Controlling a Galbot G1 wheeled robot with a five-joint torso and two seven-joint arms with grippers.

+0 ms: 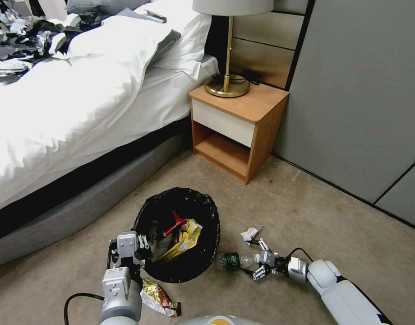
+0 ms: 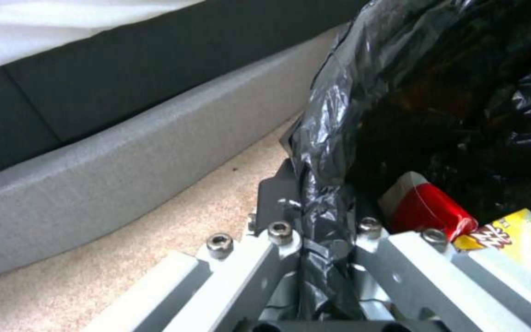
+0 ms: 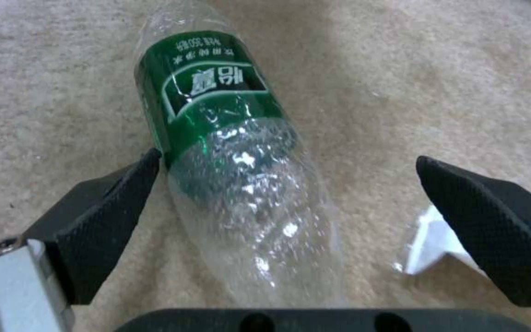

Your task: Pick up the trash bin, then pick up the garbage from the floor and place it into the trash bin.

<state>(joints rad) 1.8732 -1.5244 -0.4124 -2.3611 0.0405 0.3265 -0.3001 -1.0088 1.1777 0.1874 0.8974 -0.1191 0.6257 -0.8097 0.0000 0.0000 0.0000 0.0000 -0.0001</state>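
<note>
beige carpet (image 1: 306,207) next to a bed (image 1: 58,113) with white sheets, and a wooden nightstand (image 1: 237,128) with a brass lamp (image 1: 228,54) on it over by the grey wall. your trash bin (image 1: 178,234) is held up off the floor between the 2 arms, black bag liner (image 2: 327,152) folded over the rim, with a red packet (image 2: 425,207) and a yellow wrapper (image 1: 186,237) already inside.

your left gripper (image 1: 142,246) is clamped tight on the near-left rim of the bin; in the left wrist view you can see the liner pinched right between the fingers (image 2: 278,193).

your right gripper (image 1: 260,258) is low on the carpet just right of the bin, jaws spread wide around the clear end of a green-labelled bottle (image 3: 228,152) lying on its side. one pad (image 3: 112,216) is touching or almost touching the bottle, hard to say which, and the other is well apart from it, so nothing's gripped.

other garbage on the floor: a white scrap with a bit of red (image 1: 250,233) just beyond the right gripper, and a shiny snack wrapper (image 1: 159,298) beside your left arm.
</note>
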